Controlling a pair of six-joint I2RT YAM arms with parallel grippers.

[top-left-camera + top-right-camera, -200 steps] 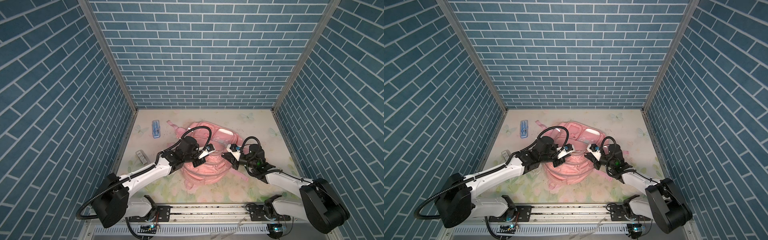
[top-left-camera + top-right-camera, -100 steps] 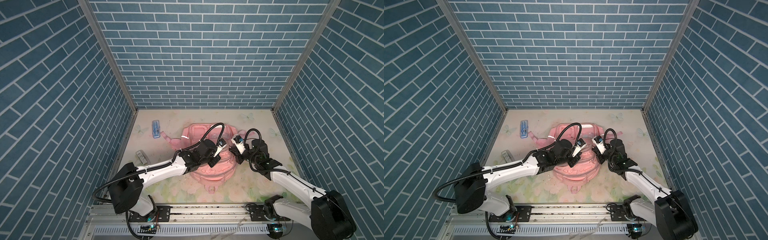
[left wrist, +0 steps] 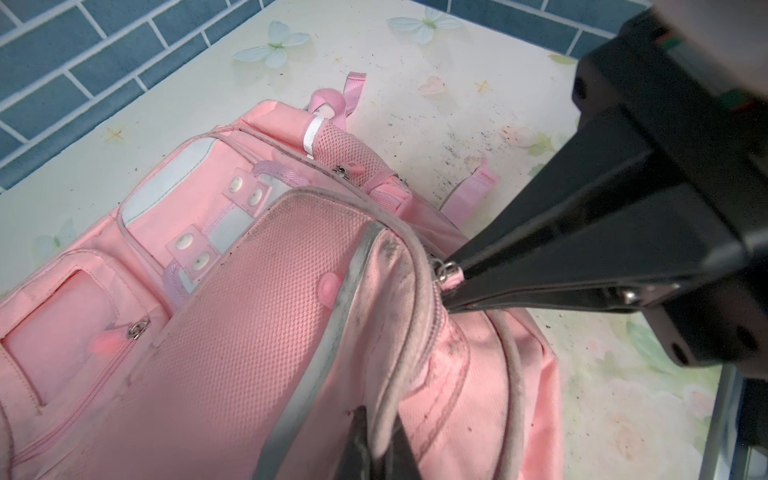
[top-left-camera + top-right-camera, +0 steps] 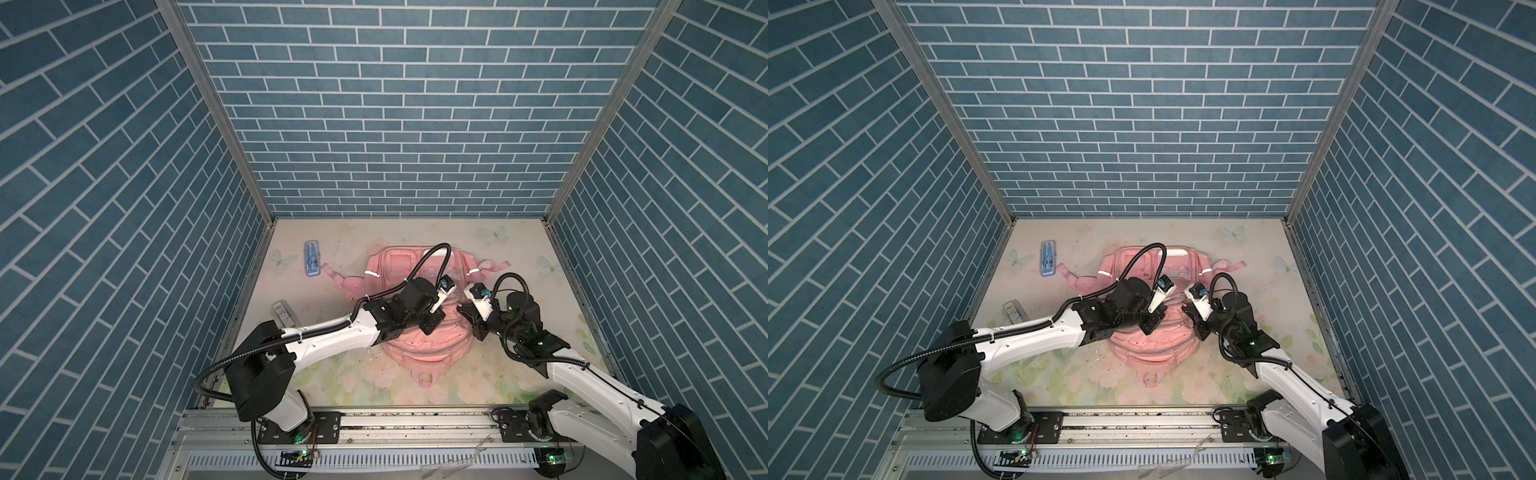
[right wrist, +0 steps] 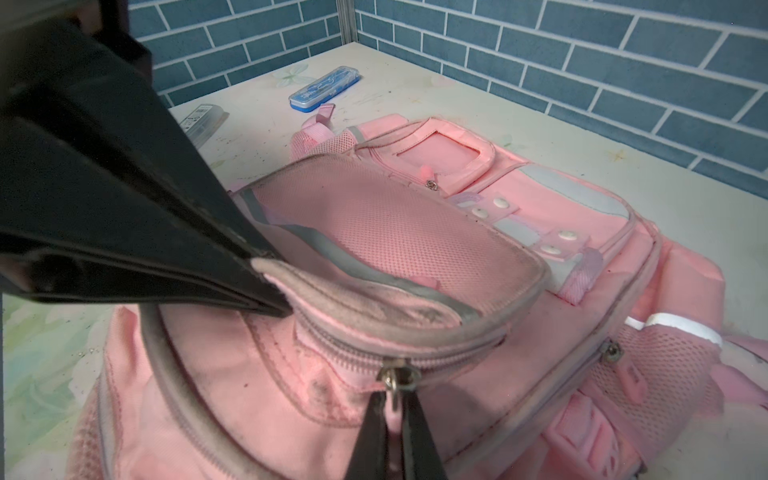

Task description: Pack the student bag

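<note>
Student bag lay flat, front up, mid-table in both top views, w/ both arms reaching in over it. Left gripper was clamped tight on the grey piping of the front pocket rim. Right gripper was pinched on the zip pull of that same pocket; couldn't tell how far the zip had run. I read it as the pocket-opening step, nothing packed yet: blue pencil case and a small box sat out toward the left wall, apart from the bag. Main worry imo: the pull tab is tiny and only the fingertips had it, so a tug off the track's line could slip it out. Also the bag is soft & looked empty, so if the left hold gave, the whole thing would prob drag along w/ the zip instead of opening. Piping could pop free too under a hard yank.
</note>
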